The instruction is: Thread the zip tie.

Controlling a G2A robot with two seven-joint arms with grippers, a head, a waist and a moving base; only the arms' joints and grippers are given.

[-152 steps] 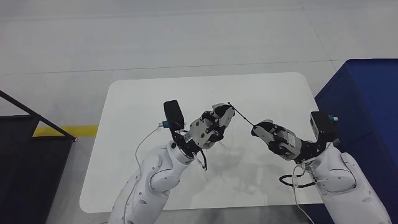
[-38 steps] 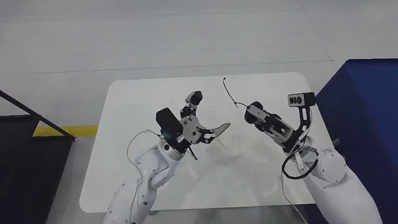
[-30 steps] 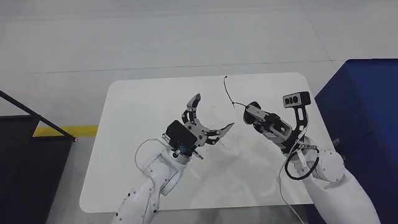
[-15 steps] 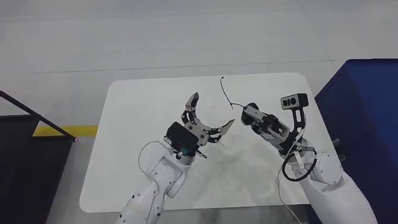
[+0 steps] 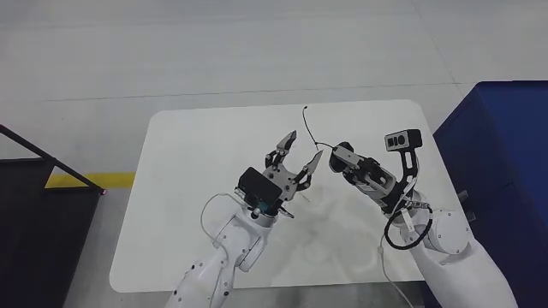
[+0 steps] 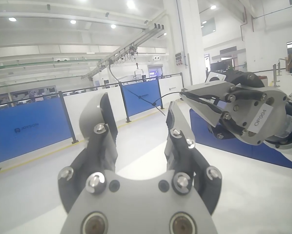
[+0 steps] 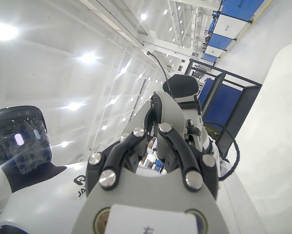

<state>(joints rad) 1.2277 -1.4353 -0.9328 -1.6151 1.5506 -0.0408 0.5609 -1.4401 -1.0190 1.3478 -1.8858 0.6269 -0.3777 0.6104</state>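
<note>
Pale grey workshop floor with a yellow painted line (image 5: 86,180) surrounds a white table with rounded corners (image 5: 188,154), and a dark blue cabinet (image 5: 505,145) stands just beside the table's right edge. Both arms hang over the middle of the table, their grippers near each other and raised off the surface. The right gripper (image 5: 336,150) has its fingers pressed together on one end of a thin black plastic zip tie (image 5: 308,127). From that grip the strap runs a short way toward the left arm, then curves up toward the table's far edge, its free end hanging in the air over the far part of the table. In the right wrist view the same closed right gripper (image 7: 160,96) pinches the strap, and the zip tie (image 7: 160,65) arcs away from the fingertips to a small thickened tip. The left gripper (image 5: 301,151) sits just beside the right one, its two fingers spread apart with nothing between them, and one fingertip lies close to the right gripper's tip. From the left wrist view, the left gripper (image 6: 138,103) shows its dark ribbed pads (image 6: 109,113) facing each other across a wide gap, the right gripper (image 6: 186,93) comes in from the side, and the zip tie (image 6: 170,94) crosses beyond that gap. Blue barrier panels (image 6: 29,125) line the hall behind.
</note>
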